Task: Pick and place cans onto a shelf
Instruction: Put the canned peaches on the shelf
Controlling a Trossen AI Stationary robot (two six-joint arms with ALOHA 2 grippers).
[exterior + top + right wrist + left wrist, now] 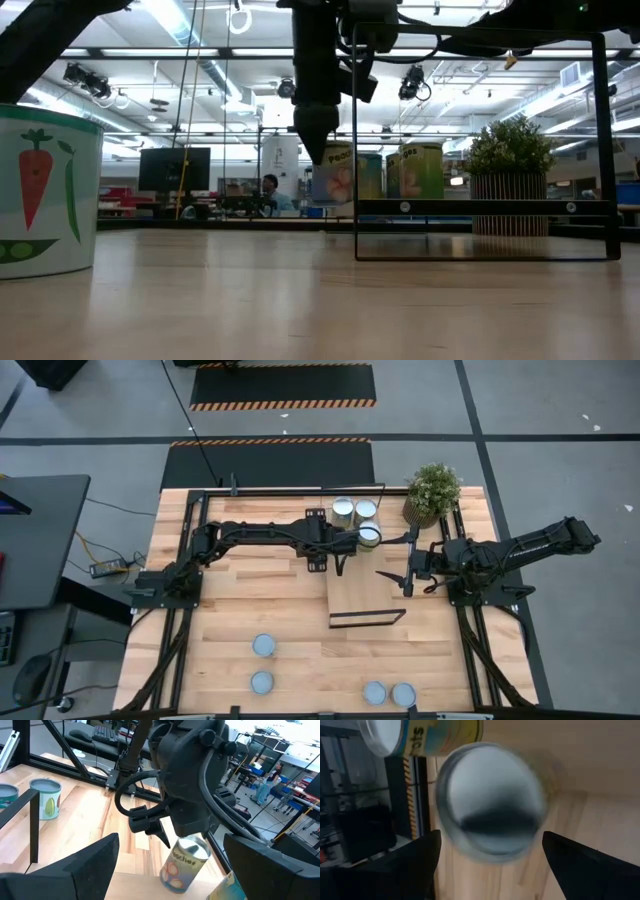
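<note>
— So, where's the left gripper [316, 538]?
— Over a can [490, 810] on the shelf [350, 600], fingers spread, touching nothing.
— And the right gripper [392, 574]?
— Beside the shelf, spread wide too. Four cans [265, 645] sit near the table's front edge.

- Evenly lit from above; soft, faint shadows on the table [250, 585].
- Bright ceiling strips glaring in the low view, arms dark against them.
- Nearest can [492, 805] in the left wrist view blurred, rim smeared, a dark reflection across its top.
- Carrot-print can [45, 190] at the low view's edge soft.
- Right wrist view sharp up close, hazier far off.
</note>
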